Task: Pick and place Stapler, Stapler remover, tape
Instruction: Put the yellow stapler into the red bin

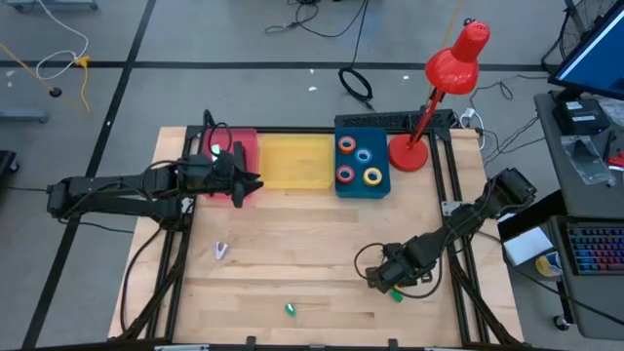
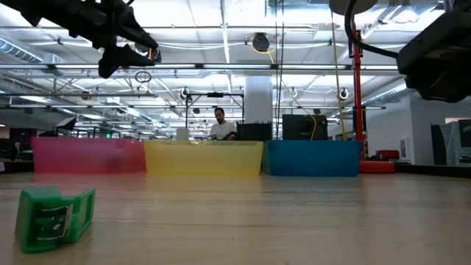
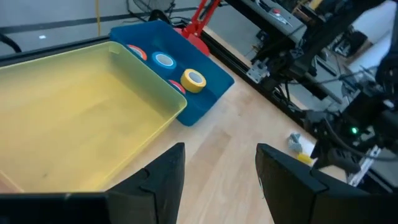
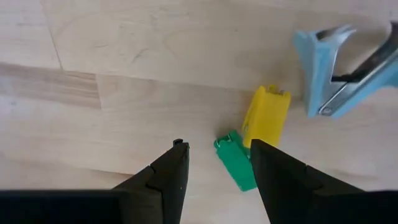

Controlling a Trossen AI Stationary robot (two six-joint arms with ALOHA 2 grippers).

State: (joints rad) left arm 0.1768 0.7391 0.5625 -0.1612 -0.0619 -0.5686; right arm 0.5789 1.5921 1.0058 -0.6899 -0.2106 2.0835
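High view: three bins stand in a row along the far edge of the wooden table (image 1: 292,244), a pink bin (image 1: 244,146), a yellow bin (image 1: 295,161) and a blue bin (image 1: 378,138). The blue bin, the one just beside the base of the red desk lamp (image 1: 444,83), holds all four tape rolls: the orange-red tape roll (image 1: 348,145) and the blue tape roll (image 1: 365,155) on the far side, the red tape roll (image 1: 345,175) and the yellow tape roll (image 1: 372,176) on the near side. The yellow bin shows only its bare floor. The inside of the pink bin is mostly covered by the left arm, so I cannot tell its contents.

The left gripper (image 1: 246,183) hangs at the near rim of the pink bin, beside the yellow bin; in the left wrist view its fingers (image 3: 158,180) stand apart with nothing between them.

The right gripper (image 4: 217,165) is low over the table, well away from the lamp toward the near edge. Its fingers are parted and hold nothing; just beyond them lie a small green stapler (image 4: 236,158) and a small yellow stapler (image 4: 266,117), touching, with a light blue staple remover (image 4: 323,68) near them.

Further from the lamp, a pale staple remover (image 1: 221,251) lies on open table, and another green stapler (image 1: 291,309) sits close to the near edge.
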